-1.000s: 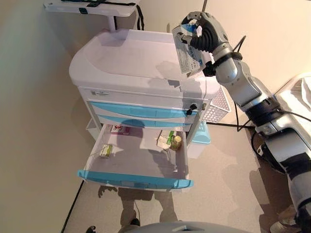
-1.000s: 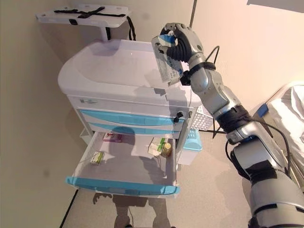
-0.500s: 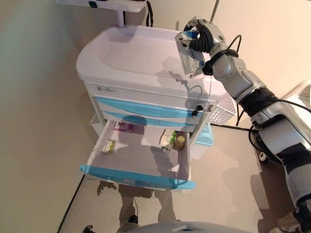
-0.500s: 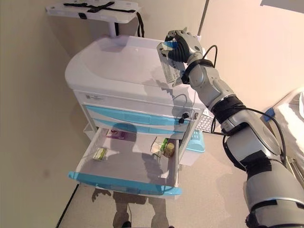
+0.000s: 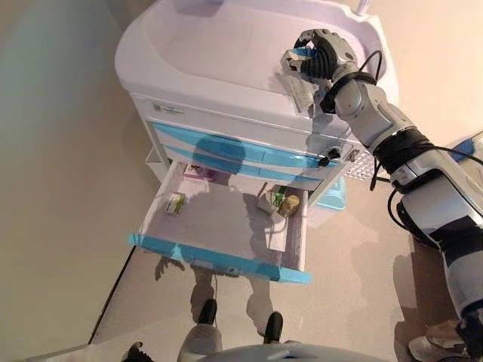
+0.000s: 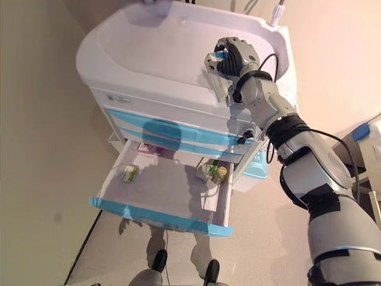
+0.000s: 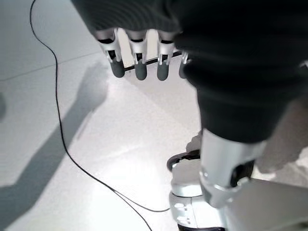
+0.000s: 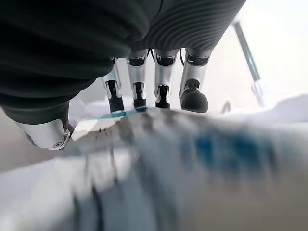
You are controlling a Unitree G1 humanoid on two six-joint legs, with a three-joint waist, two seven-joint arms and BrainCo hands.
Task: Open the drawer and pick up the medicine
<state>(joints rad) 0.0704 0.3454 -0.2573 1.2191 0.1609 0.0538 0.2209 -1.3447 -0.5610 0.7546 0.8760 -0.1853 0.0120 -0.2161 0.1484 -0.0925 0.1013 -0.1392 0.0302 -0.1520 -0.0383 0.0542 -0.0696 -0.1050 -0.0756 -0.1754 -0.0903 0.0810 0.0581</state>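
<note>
My right hand (image 5: 323, 59) is shut on a flat white medicine box with blue print (image 5: 300, 87), holding it just above the right side of the white cart's top (image 5: 219, 53). In the right wrist view the curled fingers (image 8: 154, 91) wrap the box (image 8: 192, 163) close to the lens. The bottom drawer (image 5: 226, 226) with its blue front (image 5: 219, 258) stands pulled out. In it lie a small green-and-white box (image 5: 175, 203), a pink-printed packet (image 5: 198, 173) at the back and a yellow-capped bottle (image 5: 289, 205) beside a green-white box (image 5: 270, 199). My left hand (image 7: 139, 57) hangs over the floor, fingers relaxed and holding nothing.
Two shut blue drawers (image 5: 241, 154) sit above the open one. A white wire basket (image 5: 364, 164) hangs on the cart's right side, with a blue bin (image 5: 332, 197) on the floor below it. A wall runs along the left. A bed edge (image 5: 472, 147) shows at the right.
The camera has tilted down and closer, so the whole scene shifted. My right hand has lowered the medicine box closer to the cart top. The drawer and its contents have not moved.
</note>
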